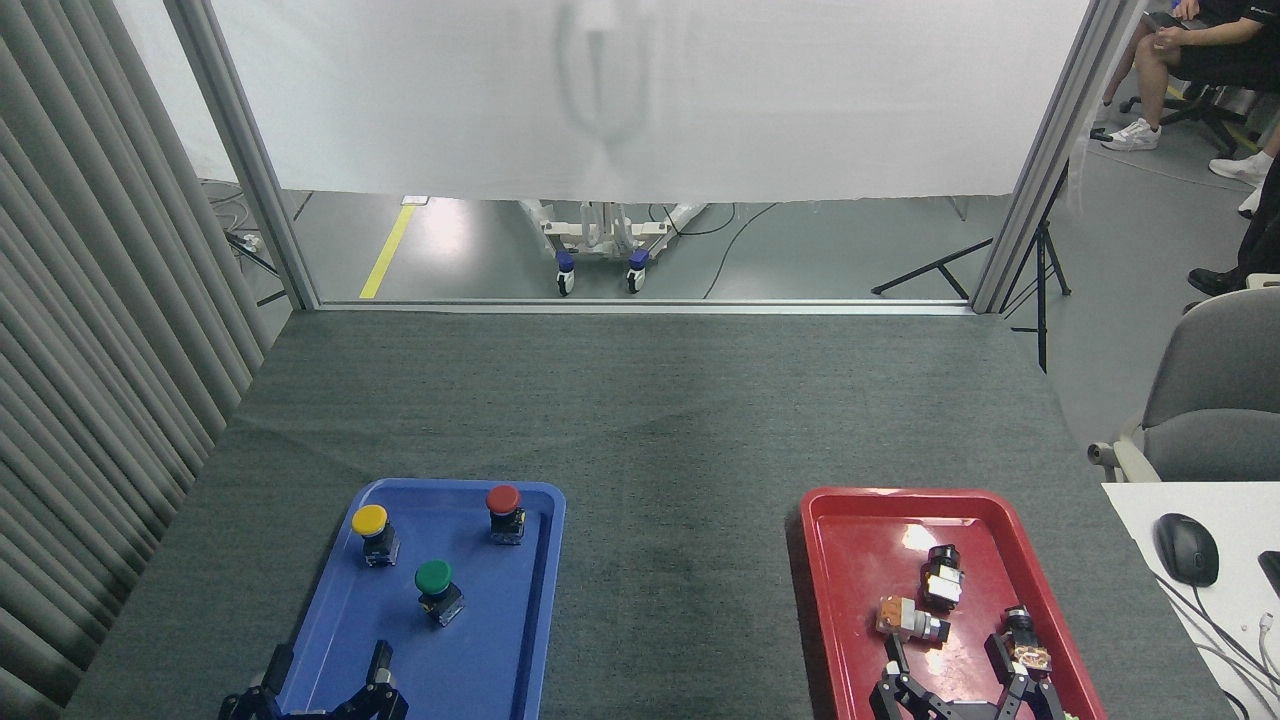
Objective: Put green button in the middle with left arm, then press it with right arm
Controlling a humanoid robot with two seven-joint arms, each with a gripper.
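Note:
The green button (434, 579) stands upright in the blue tray (340, 600), near its middle. My left gripper (328, 666) sits at the tray's near edge, below the green button and apart from it, open with nothing between its fingers. My right gripper (945, 662) rests open over the near end of the red tray (860, 540), its fingers spread beside small parts. Between the two trays lies the middle (670, 520), bare dark grey cloth.
A yellow button (370, 522) and a red button (503, 501) also stand in the blue tray. The red tray holds three small switch parts (940, 575). A white desk with a mouse (1186, 548) is at the right; a grey chair (1210, 400) stands beyond it.

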